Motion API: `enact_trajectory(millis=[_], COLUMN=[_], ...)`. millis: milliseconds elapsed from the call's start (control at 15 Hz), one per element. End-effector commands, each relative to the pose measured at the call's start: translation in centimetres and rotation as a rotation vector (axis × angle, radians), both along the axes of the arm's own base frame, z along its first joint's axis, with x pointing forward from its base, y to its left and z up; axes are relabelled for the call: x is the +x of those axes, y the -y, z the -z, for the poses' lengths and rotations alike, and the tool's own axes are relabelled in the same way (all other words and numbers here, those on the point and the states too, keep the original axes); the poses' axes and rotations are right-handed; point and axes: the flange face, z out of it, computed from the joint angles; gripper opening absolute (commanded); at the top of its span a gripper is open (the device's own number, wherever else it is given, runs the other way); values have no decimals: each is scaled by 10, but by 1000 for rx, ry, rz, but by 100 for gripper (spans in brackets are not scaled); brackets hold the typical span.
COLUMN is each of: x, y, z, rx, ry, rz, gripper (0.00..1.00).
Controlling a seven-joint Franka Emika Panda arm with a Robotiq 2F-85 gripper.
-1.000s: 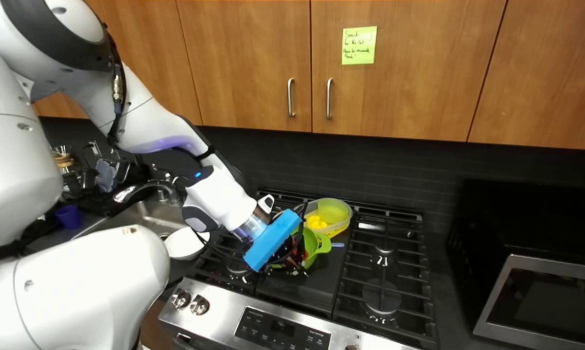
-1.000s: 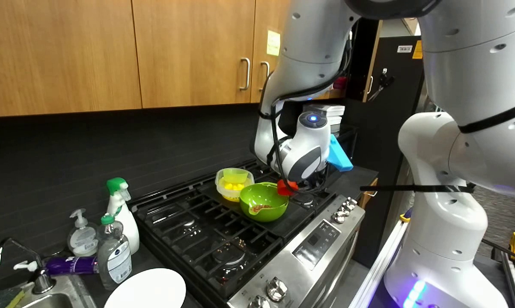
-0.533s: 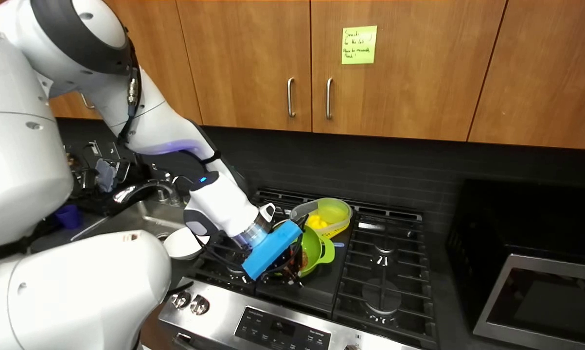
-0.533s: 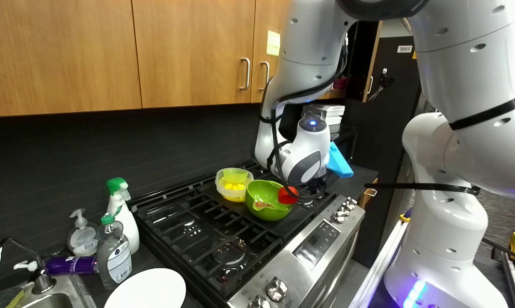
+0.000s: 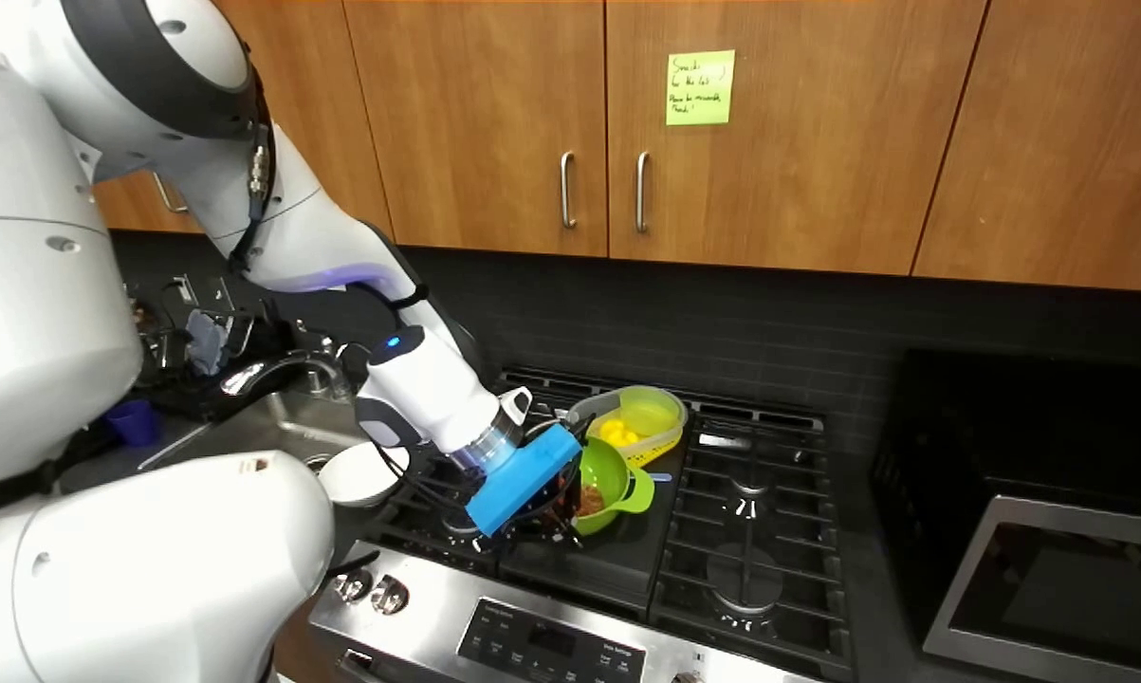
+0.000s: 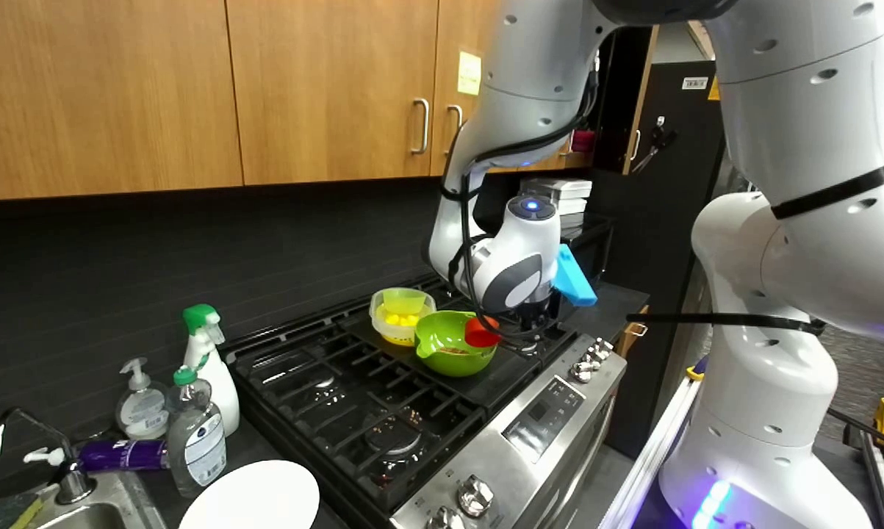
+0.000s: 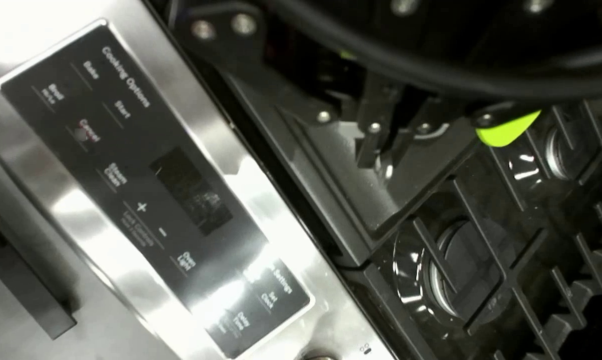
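We see the red cup at the rim of the green bowl, our jaws closed, seemingly on the cup's handle, which we cannot make out. We judge it light, stiff, slick; that rim and the clear container crowd us, but the low stovetop allows sideways room.

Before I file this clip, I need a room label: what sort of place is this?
Most likely a kitchen: it has a gas stove, a metal sink with a faucet, and wooden wall cabinets overhead.
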Motion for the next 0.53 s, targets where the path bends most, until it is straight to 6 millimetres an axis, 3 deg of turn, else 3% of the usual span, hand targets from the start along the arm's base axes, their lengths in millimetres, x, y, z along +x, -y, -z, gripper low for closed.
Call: enact_trajectory(millis=[0, 467], x=[14, 42], y=[-8, -3], z=[-20, -20], rx=[48, 42], ry=[79, 129], rz=[30, 69], gripper=[1, 1])
